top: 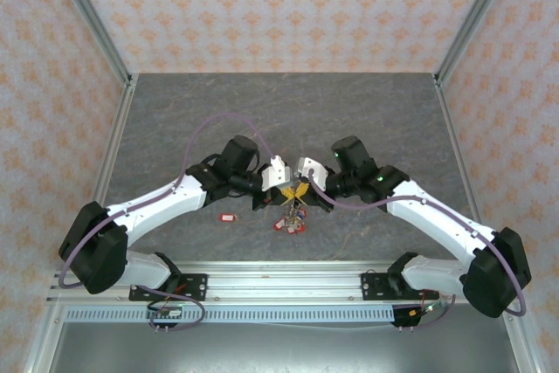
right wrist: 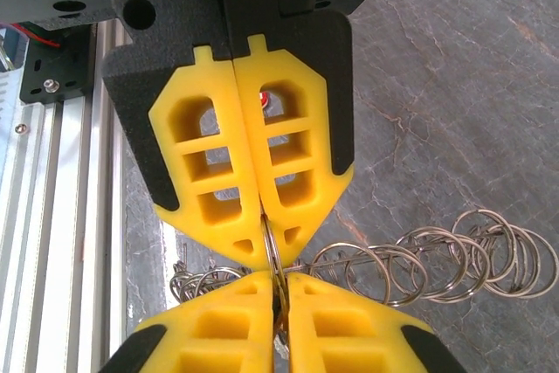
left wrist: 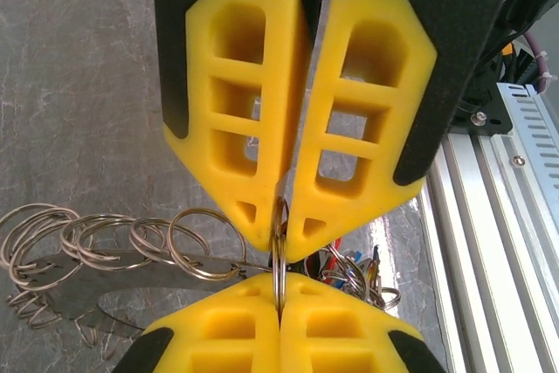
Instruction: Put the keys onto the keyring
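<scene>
Left wrist: keyring (left wrist: 279, 259) (left wrist: 279, 287) held edge-on, left gripper (left wrist: 281, 231) clamped on it, right gripper opening, tip to tip; arms (top: 166, 203) converge inward.

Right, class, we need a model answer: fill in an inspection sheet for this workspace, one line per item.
Surface: grey stone-look table.
Job's things: keyring loop pinched in the left gripper, its tagged keys bunched beside it; chain of split rings stretching away from it; red-tagged key lying apart on the table, on the left arm's side.
Clutter: nothing seen.
Grippers: left gripper shut on the keyring, right gripper slightly open at it, tip to tip.
Cables: purple cable looped along each arm.
Surroundings: patterned walls; aluminium rail at near edge.
</scene>
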